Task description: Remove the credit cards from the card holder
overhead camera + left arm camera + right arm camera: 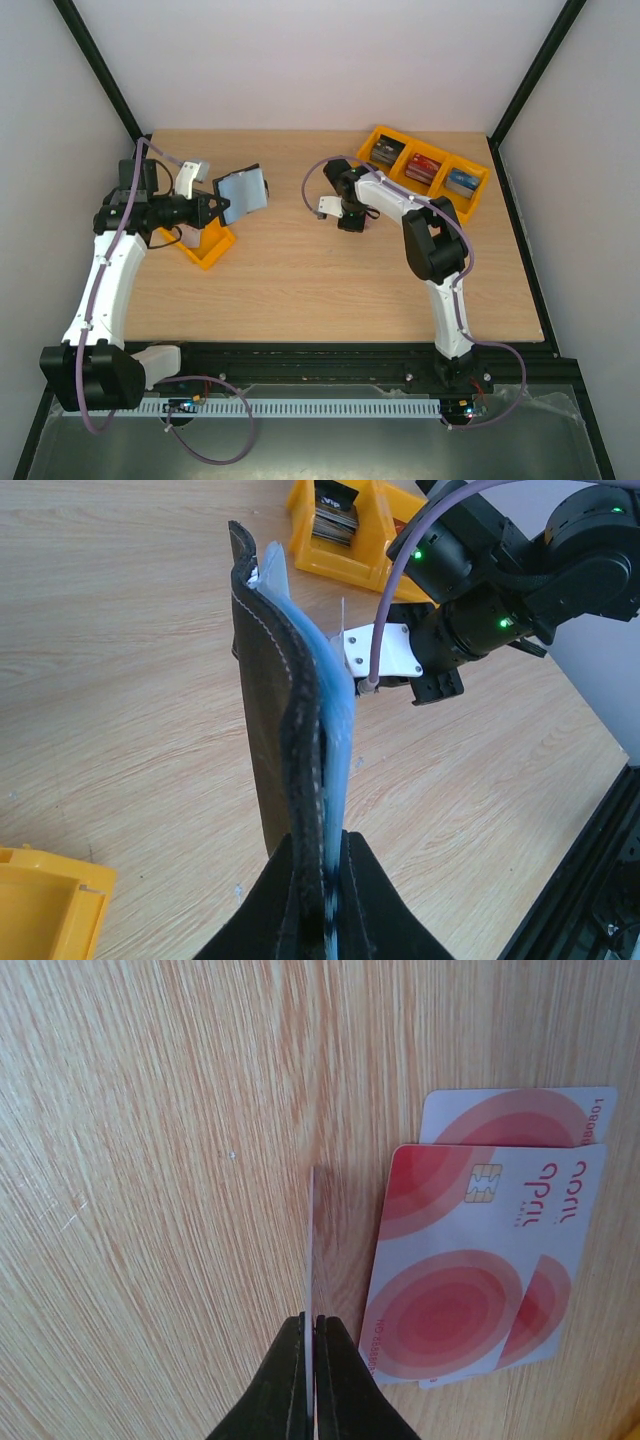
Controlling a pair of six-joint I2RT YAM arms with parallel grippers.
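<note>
Credit cards [470,1270]: red lettering, sideways, illegible.

Wooden table [300,290], light oak grain, fills middle of enclosure. Plain white wall [320,60] at far side, evenly lit. Pale side panels left [40,150] and right [600,200]. Black frame struts [100,70] slant along both side panels, meeting table's far corners. Black rail [320,355] along near table edge; white slotted cable duct [320,408] just nearer. Grey metal floor [330,450] nearest. Light soft, diffuse; faint shadows on tabletop.
</note>
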